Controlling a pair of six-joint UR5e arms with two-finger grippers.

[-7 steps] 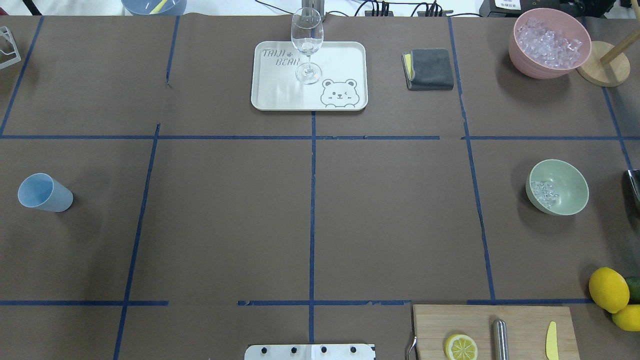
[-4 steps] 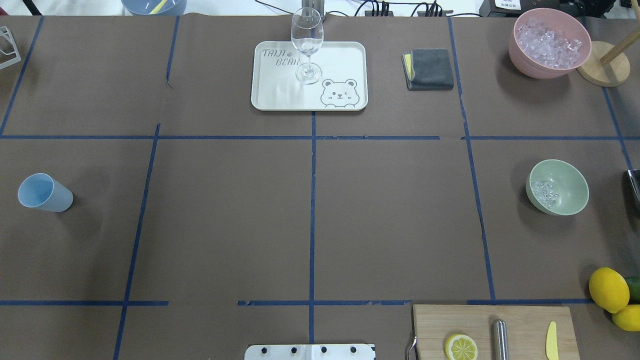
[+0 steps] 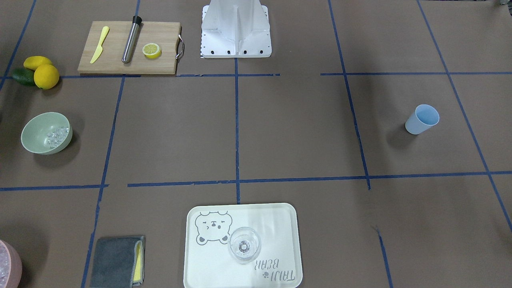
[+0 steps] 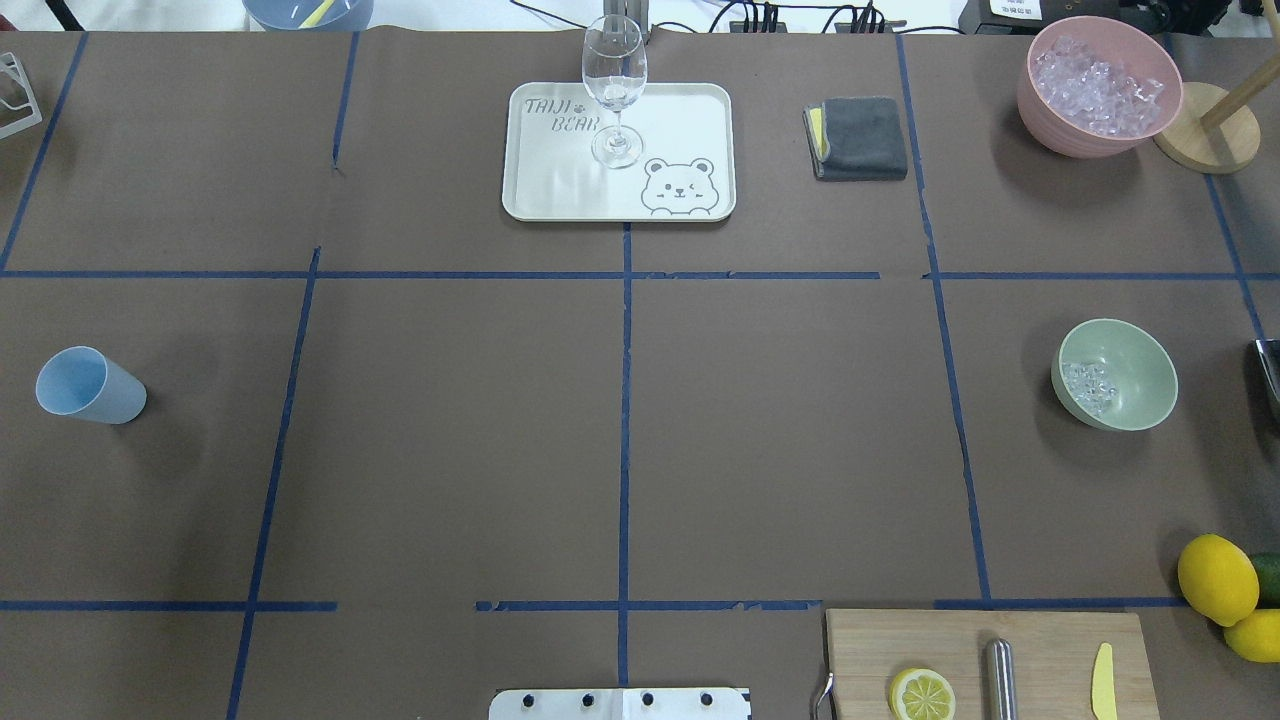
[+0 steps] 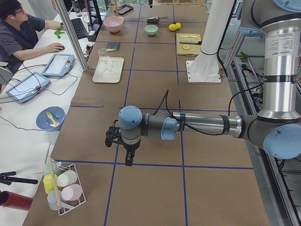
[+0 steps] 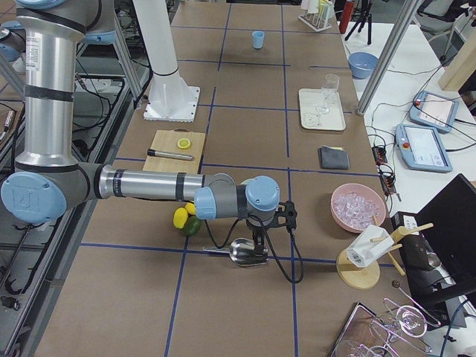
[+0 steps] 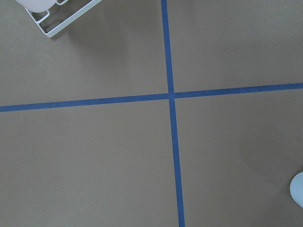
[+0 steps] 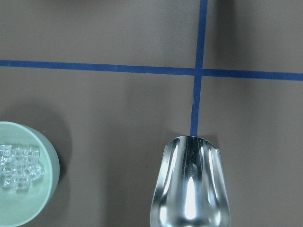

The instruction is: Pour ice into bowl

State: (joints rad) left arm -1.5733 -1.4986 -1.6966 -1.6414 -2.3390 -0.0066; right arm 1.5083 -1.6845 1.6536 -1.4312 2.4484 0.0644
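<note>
Plainly visible: left gripper [image 5: 128, 160], right gripper [image 6: 256, 239]; jaw states unreadable.

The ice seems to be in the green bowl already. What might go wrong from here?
1. The metal scoop is close beside the bowl; a careless sweep of the right arm might push it into the bowl and spill the ice.
2. The ice sits in the bottom, but a knock might tip the bowl.
3. The lemons lie near that arm and might roll if brushed.
</note>
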